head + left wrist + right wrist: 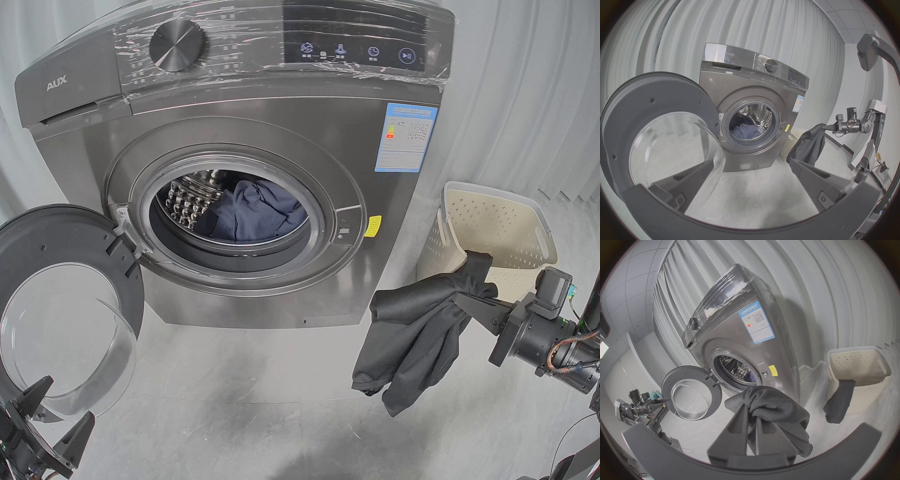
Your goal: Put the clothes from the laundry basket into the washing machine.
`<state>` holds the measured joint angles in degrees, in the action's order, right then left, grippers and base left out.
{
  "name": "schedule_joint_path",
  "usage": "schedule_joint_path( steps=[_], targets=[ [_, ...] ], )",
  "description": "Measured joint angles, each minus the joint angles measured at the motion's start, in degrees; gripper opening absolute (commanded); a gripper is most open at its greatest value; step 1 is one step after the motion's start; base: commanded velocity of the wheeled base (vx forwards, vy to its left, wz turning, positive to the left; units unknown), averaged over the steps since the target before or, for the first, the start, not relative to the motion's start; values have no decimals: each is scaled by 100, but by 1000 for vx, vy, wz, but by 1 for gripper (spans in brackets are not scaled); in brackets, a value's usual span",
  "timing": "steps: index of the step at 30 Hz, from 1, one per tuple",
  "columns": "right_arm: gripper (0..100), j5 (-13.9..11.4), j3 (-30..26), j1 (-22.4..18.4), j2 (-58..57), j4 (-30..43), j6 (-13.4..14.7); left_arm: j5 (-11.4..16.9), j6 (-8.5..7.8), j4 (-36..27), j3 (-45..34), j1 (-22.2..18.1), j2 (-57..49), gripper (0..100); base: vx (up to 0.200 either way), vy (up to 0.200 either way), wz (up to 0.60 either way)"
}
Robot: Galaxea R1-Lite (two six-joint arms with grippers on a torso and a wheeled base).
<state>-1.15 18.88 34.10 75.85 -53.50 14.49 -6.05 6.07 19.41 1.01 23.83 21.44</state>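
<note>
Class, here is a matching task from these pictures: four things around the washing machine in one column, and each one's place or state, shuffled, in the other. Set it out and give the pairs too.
Things
1. blue garment
2. black garment
3. laundry basket
4. washing machine door

Places or states
A. swung open
B. standing on the floor beside the washing machine
C. lying inside the drum
D. hanging from the right gripper

Pairs: 1-C; 2-D; 3-B; 4-A
</note>
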Motion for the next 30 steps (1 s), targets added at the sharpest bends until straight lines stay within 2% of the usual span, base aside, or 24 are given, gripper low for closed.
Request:
schedule_joint_path(
  steps=[11, 17, 23, 30],
  targets=[
    [0, 11, 178, 457, 119, -4, 22, 200, -90, -1, 656, -7, 167, 100, 0, 0, 0],
    [0, 33, 536, 749, 483, -230, 288, 206, -180, 32, 848, 17, 601, 100, 0, 0, 0],
    [0, 77, 694, 851, 848, -485, 382, 202, -194, 51, 940, 15, 912, 100, 0, 0, 0],
    [0, 71, 722, 870, 1100, -503, 389, 217, -187, 0, 896, 55, 1039, 100, 0, 200, 0]
  ],
)
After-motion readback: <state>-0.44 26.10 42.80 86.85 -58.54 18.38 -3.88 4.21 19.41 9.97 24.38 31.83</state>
